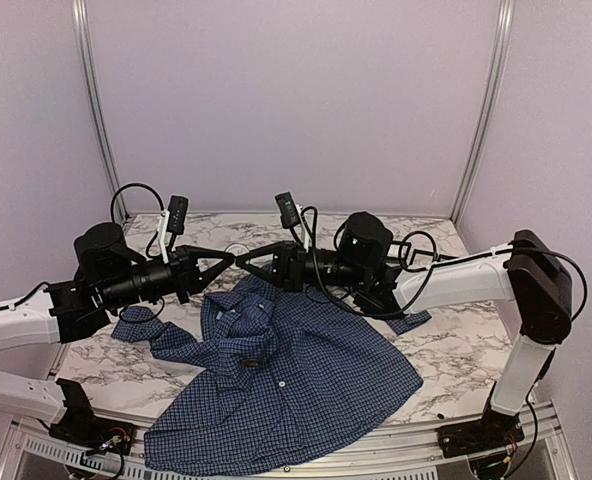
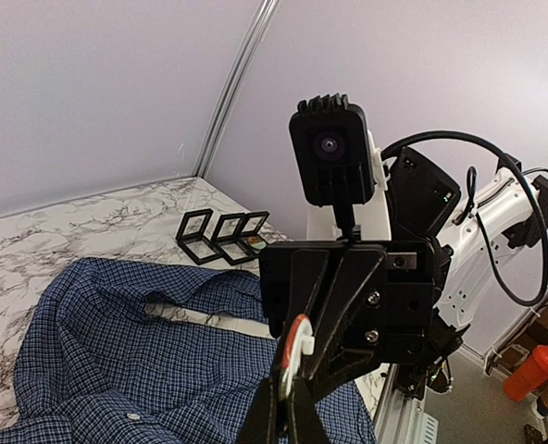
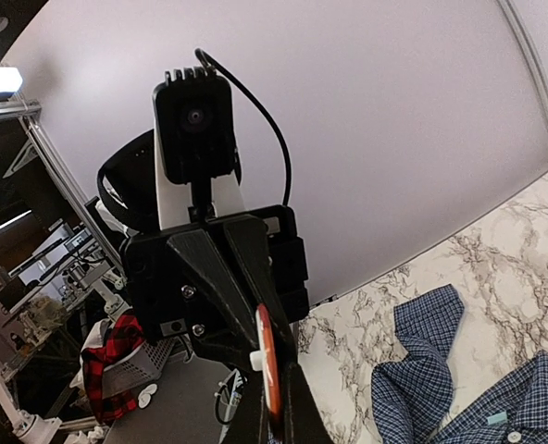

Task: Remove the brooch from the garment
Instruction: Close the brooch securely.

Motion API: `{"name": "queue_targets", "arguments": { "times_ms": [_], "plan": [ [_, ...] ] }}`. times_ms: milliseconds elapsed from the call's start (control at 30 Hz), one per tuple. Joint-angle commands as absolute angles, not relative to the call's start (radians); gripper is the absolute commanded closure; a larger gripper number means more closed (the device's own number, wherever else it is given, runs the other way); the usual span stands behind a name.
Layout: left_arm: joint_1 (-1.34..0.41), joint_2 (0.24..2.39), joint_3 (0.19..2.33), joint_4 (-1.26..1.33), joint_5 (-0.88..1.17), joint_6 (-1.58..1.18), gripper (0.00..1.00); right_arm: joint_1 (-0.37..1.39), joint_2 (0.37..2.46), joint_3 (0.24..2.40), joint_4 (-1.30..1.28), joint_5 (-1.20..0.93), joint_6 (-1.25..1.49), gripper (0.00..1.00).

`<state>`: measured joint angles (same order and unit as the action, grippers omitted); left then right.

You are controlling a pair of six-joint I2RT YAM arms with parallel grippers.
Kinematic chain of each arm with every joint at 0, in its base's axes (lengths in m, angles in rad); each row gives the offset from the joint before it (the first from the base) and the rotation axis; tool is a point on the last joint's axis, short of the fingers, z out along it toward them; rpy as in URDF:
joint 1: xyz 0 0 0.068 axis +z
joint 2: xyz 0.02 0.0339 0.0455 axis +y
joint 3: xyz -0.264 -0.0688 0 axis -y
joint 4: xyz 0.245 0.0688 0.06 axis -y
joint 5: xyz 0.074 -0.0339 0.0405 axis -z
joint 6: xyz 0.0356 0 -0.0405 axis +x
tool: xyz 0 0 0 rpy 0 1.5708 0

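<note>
Shirt: the dark blue small-checked long-sleeved cloth shirt lies rumpled on the white grey-veined marble-look tabletop; hem toward my bases, collar toward the far side.
Left pincer: my left pincer is clamped tight; it points rightward in the air above the collar.
Brooch: the small round red-and-white brooch stands on edge between my two sets of tips, aloft and apart from the cloth; I judge it freed from the shirt.
Right pincer: my right pincer is clamped too, nose to nose with the left; both seem to nip the brooch's rim, though I cannot tell which one bears it.
Step in hand: passing or steadying the brooch; one pincer should grip firmly before the other lets go; draw apart slowly and level, lest the thin disc twist out and drop into the folds; mind any pin at its back, which I cannot see.
Beyond: three small black square frames stand in a row on the marble past the collar.
</note>
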<state>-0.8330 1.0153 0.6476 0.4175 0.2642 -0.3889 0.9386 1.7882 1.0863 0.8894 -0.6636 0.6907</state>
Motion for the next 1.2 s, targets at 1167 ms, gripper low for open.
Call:
{"name": "queue_targets", "arguments": {
  "times_ms": [1167],
  "plan": [
    [-0.914,0.95,0.558,0.548,0.065,-0.424,1.0,0.941,1.816,1.116,0.901,-0.485,0.769,0.94]
  ]
}}
